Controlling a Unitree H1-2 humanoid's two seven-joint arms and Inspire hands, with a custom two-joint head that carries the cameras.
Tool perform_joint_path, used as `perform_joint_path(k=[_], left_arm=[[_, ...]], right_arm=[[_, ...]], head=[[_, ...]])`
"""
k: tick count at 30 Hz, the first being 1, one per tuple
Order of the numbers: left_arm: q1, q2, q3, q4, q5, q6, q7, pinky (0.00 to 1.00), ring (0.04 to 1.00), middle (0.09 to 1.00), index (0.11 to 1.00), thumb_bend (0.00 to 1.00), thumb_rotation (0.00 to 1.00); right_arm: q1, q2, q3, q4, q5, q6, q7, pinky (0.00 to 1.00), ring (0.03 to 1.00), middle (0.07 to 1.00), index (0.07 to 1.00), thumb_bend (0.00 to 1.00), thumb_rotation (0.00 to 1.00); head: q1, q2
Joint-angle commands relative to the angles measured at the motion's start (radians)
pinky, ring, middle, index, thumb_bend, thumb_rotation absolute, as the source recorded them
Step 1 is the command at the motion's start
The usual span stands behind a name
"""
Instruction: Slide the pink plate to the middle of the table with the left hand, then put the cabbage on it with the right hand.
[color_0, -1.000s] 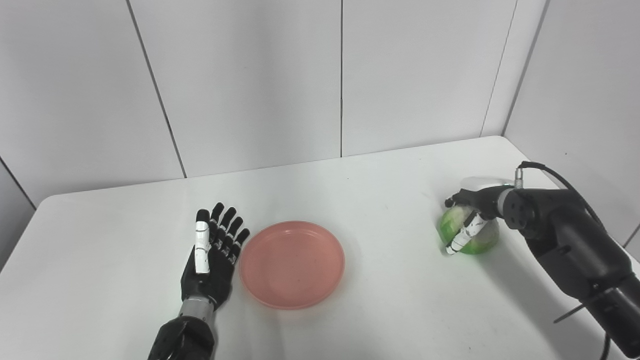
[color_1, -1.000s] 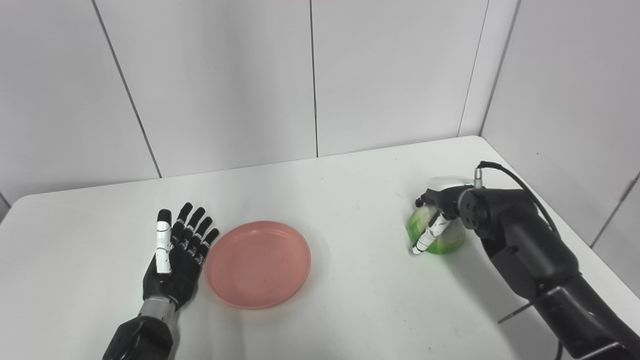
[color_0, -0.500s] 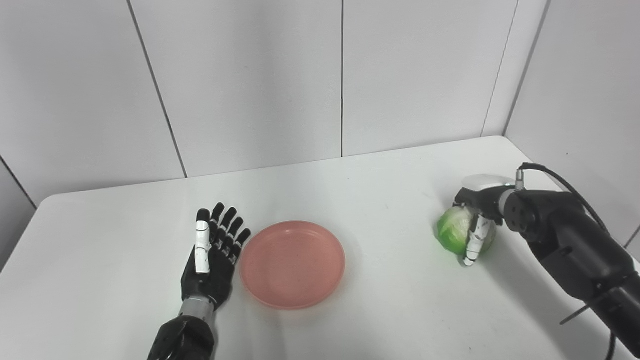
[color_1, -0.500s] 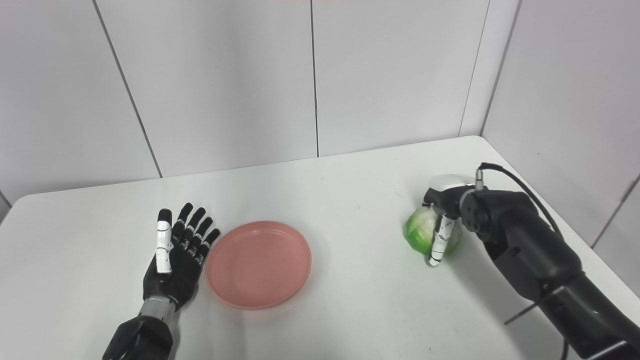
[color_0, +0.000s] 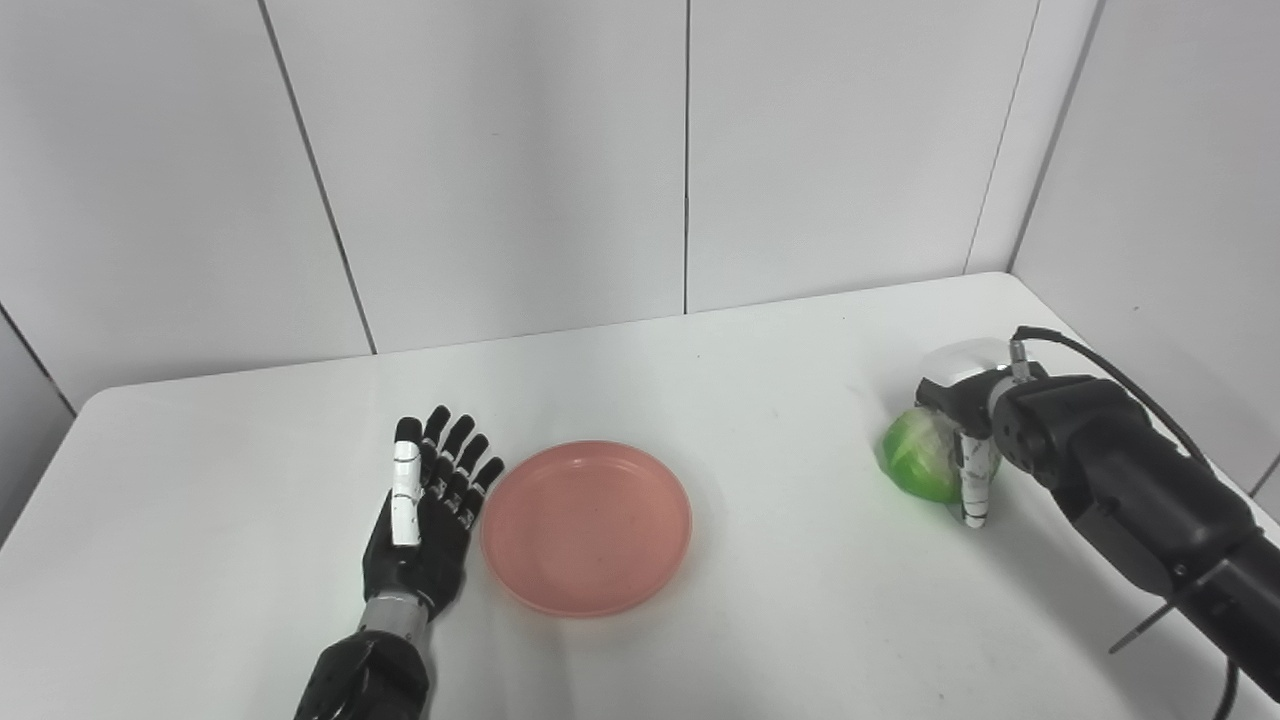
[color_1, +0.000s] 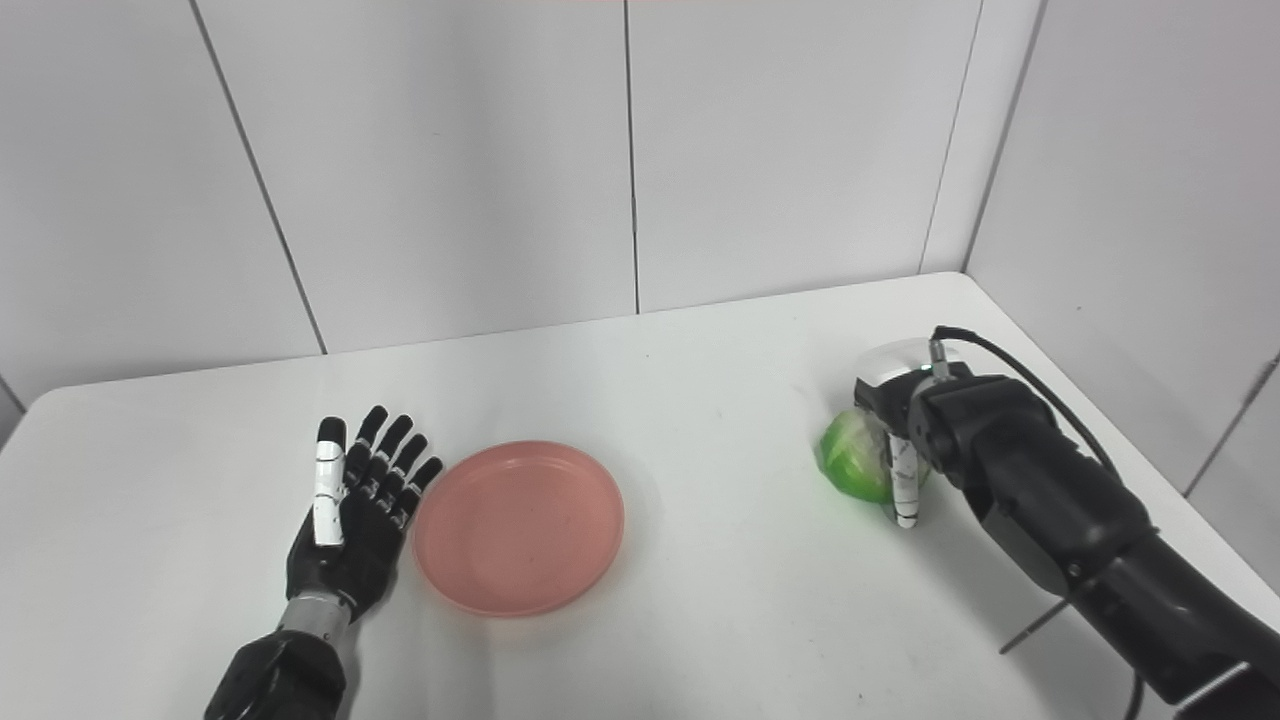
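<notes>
The pink plate (color_0: 586, 527) lies flat on the white table (color_0: 750, 620), a little left of its middle. My left hand (color_0: 425, 510) lies open and palm-up just left of the plate, fingers spread, close to the rim. The green cabbage (color_0: 918, 465) rests on the table at the right. My right hand (color_0: 965, 410) sits over its right side, with the white thumb (color_0: 975, 485) pointing down against the cabbage's near right flank. The other fingers are hidden behind the cabbage.
White wall panels close off the back and the right side of the table. The table's right edge runs just past my right forearm (color_0: 1130, 490), which trails a black cable (color_0: 1100, 355).
The right thumb has swung from across the cabbage's front to its right side, leaving more of the cabbage showing. The cabbage has barely moved. Left hand and plate have not moved.
</notes>
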Motion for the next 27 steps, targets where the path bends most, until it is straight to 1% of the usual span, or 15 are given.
perform_joint_path(k=[1,2,3,5,7,8,10,12,15,17,20,25,27], left_arm=[[0.016,0.004,0.001,0.016,0.010,0.052,0.029,0.93,0.978,0.980,0.989,0.90,0.81],[0.017,0.002,0.001,0.015,0.009,0.053,0.030,0.92,0.977,0.980,0.988,0.90,0.81],[0.018,0.001,0.001,0.014,0.009,0.055,0.030,0.92,0.976,0.980,0.988,0.90,0.81],[0.021,-0.001,0.000,0.011,0.009,0.057,0.029,0.93,0.978,0.983,0.990,0.90,0.81],[0.024,-0.003,0.000,0.008,0.011,0.056,0.032,0.93,0.979,0.982,0.992,0.89,0.81],[0.025,-0.004,0.000,0.007,0.012,0.057,0.033,0.94,0.980,0.982,0.993,0.89,0.81],[0.027,-0.005,0.003,0.008,0.009,0.057,0.034,0.95,0.982,0.983,0.992,0.89,0.81],[0.027,-0.004,0.003,0.012,0.008,0.056,0.034,0.95,0.976,0.981,0.985,0.89,0.81],[0.027,-0.001,0.002,0.017,0.010,0.054,0.031,0.94,0.975,0.982,0.988,0.90,0.80],[0.027,0.000,0.000,0.021,0.013,0.052,0.032,0.94,0.976,0.989,0.995,0.90,0.81],[0.027,-0.002,-0.001,0.028,0.015,0.048,0.034,0.94,0.973,0.990,0.990,0.90,0.80],[0.030,-0.006,-0.004,0.034,0.017,0.039,0.031,0.92,0.969,0.990,0.991,0.90,0.79],[0.030,-0.008,-0.005,0.034,0.020,0.038,0.033,0.93,0.967,0.990,0.988,0.91,0.79]], right_arm=[[-0.001,-0.020,-0.019,-0.003,0.029,-0.020,-0.009,0.33,0.436,0.558,0.647,0.70,0.01],[0.010,-0.018,-0.039,-0.007,0.059,-0.037,-0.041,0.31,0.413,0.514,0.631,0.62,0.00],[0.017,-0.018,-0.052,-0.010,0.080,-0.048,-0.064,0.31,0.407,0.474,0.584,0.58,0.00],[0.034,-0.004,-0.105,-0.009,0.158,-0.058,-0.106,0.30,0.394,0.446,0.548,0.53,0.00],[0.043,0.021,-0.166,-0.004,0.248,-0.039,-0.129,0.31,0.401,0.460,0.529,0.53,0.00],[0.045,0.028,-0.182,-0.001,0.276,-0.032,-0.136,0.32,0.406,0.471,0.518,0.53,0.00],[0.051,0.056,-0.248,-0.003,0.366,-0.006,-0.155,0.32,0.406,0.486,0.501,0.53,0.00],[0.053,0.071,-0.291,-0.013,0.429,0.009,-0.172,0.31,0.394,0.481,0.505,0.53,0.00],[0.052,0.079,-0.328,-0.026,0.497,0.007,-0.190,0.33,0.428,0.506,0.481,0.53,0.00],[0.044,0.079,-0.345,-0.030,0.543,-0.001,-0.200,0.33,0.424,0.489,0.497,0.53,0.00],[0.027,0.084,-0.378,-0.036,0.617,0.014,-0.205,0.33,0.398,0.466,0.525,0.53,0.00],[0.009,0.090,-0.406,-0.074,0.695,0.059,-0.217,0.32,0.395,0.464,0.525,0.53,0.00],[0.007,0.094,-0.415,-0.088,0.726,0.066,-0.223,0.34,0.429,0.474,0.513,0.53,0.00]], head=[[0.001,0.000],[0.001,0.001],[0.001,0.001],[0.003,0.003],[0.005,0.005],[0.006,0.006],[0.006,0.006],[0.007,0.006],[0.007,0.006],[0.008,0.006],[0.011,0.007],[0.021,0.009],[0.024,0.009]])
